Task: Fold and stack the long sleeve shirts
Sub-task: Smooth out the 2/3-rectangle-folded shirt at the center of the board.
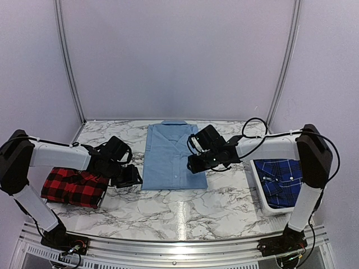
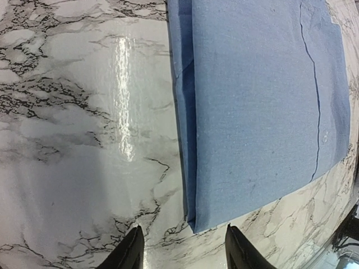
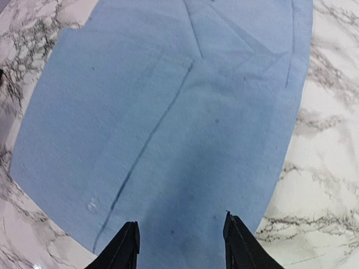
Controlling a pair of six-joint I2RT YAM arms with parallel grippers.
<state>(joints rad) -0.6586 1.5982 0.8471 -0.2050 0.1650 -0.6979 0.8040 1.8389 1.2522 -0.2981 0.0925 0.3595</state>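
In the middle of the table (image 1: 196,213), the light blue shirt (image 1: 174,157) looks limp, so you should pinch its folded side edges; the left gripper (image 2: 184,228) and right gripper (image 3: 180,219) stand half open, empty.

No lettering, label, brand, number or sign is showing readably in any view. None is appearing on the light blue shirt (image 1: 174,156) in the middle, the red-and-black check shirt (image 1: 73,186) at the left, or the dark blue plaid shirt (image 1: 283,179) at the right.

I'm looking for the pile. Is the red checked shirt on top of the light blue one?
No, the red-and-black check shirt lies apart, left of the light blue shirt.
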